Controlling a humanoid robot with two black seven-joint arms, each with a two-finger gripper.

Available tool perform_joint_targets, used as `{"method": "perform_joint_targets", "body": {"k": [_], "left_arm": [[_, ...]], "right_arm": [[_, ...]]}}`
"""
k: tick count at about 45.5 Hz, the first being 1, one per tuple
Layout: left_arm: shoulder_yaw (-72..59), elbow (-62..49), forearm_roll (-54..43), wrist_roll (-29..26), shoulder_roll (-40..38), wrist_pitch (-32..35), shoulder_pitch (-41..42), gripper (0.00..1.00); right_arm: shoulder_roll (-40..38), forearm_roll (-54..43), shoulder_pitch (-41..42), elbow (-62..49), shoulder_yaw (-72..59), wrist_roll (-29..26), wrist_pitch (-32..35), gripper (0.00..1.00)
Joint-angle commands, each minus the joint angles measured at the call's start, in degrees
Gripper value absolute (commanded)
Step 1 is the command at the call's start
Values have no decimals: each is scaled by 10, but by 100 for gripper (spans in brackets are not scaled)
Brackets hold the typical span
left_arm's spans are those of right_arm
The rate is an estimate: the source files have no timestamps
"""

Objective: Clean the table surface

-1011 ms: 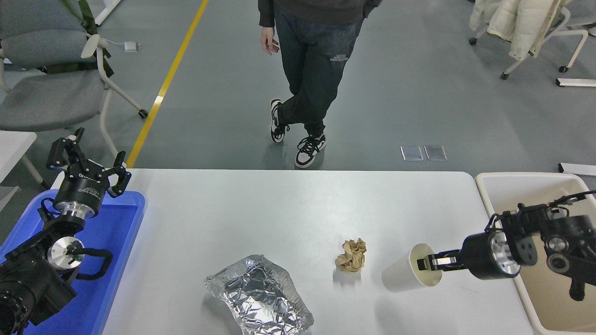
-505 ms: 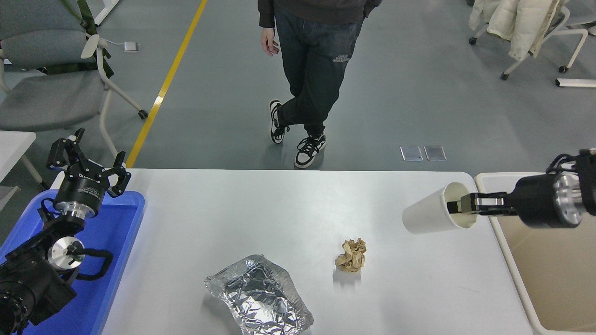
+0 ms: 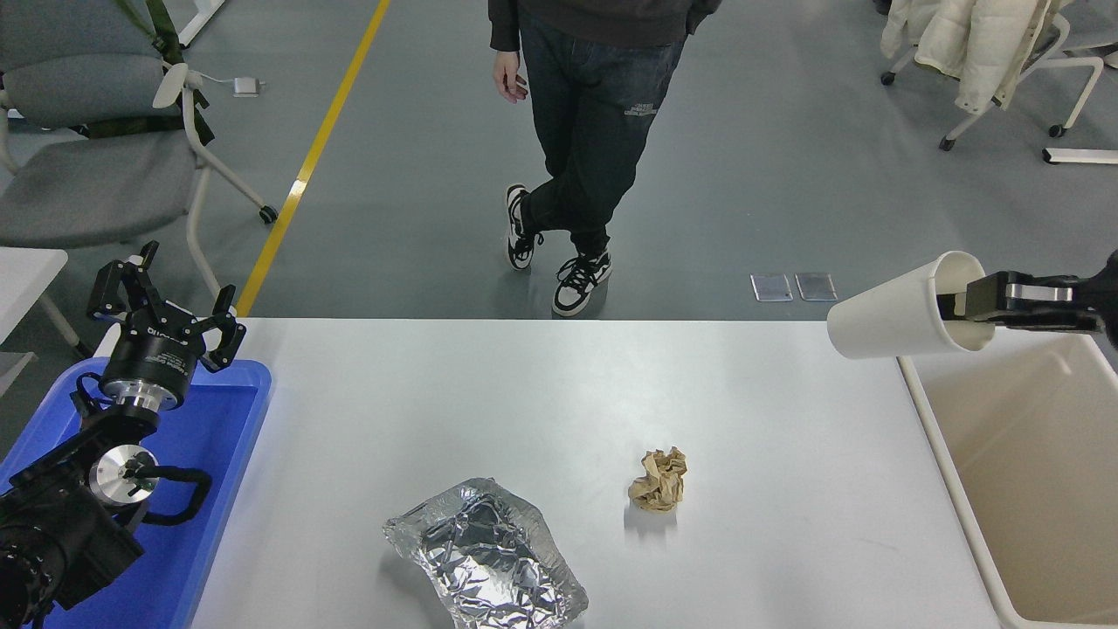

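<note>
The white table surface (image 3: 489, 393) holds a crumpled brown paper ball (image 3: 659, 479) and a crumpled foil bag (image 3: 486, 555) near the front edge. My right gripper (image 3: 961, 307) comes in from the right edge and is shut on the rim of a white paper cup (image 3: 891, 319). It holds the cup on its side in the air, above the table's far right corner and the far left corner of the beige tub (image 3: 1031, 472). My left gripper (image 3: 162, 301) is open and parked over the blue tray (image 3: 218, 437) at the lower left.
A person (image 3: 594, 131) stands on the floor beyond the table's far edge. A grey chair (image 3: 96, 140) stands at the far left, and a chair with a white coat (image 3: 969, 44) at the far right.
My right gripper has lifted the cup off the table and carried it up and to the right, from the front right area to above the tub's far corner. The left arm has not moved.
</note>
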Motion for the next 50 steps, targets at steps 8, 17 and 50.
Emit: {"method": "perform_joint_targets", "body": {"k": [8, 17, 50], "left_arm": [[0, 0, 0, 0, 0, 1, 0, 100], [-1, 1, 0, 0, 0, 1, 0, 100], [0, 1, 0, 0, 0, 1, 0, 100]], "right_arm": [[-10, 36, -28, -122, -4, 48, -4, 0], [-5, 57, -64, -221, -4, 102, -4, 0], [190, 215, -303, -584, 3, 210, -114, 0]]}}
